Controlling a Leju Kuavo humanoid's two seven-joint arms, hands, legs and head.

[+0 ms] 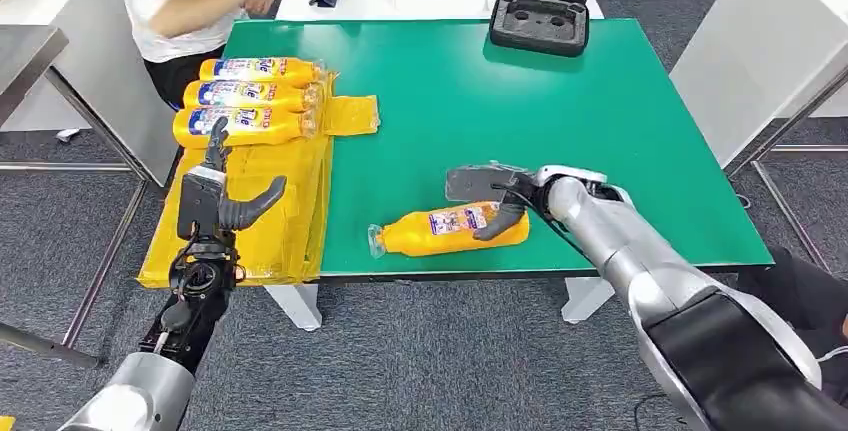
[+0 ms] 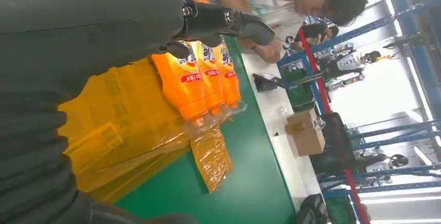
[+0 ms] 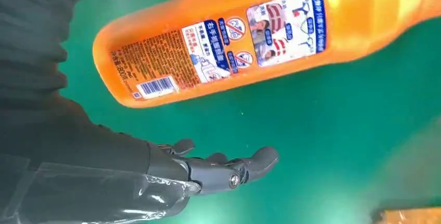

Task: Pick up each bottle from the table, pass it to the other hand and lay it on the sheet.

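Lying on its side on the green table (image 1: 600, 91), the bottle (image 1: 450, 231) sits just beside the right hand (image 1: 500, 196), fingers spread.

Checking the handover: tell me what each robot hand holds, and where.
Nothing held. The right robot hand lies open beside the bottle; the left robot hand hovers empty over the sheet.

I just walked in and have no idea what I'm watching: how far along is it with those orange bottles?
Three bottles already lie on the yellow sheet. One bottle remains on the green table; the right hand is at it, open, not yet gripping. The left hand waits open over the sheet. Left: lifting, passing across, laying down.
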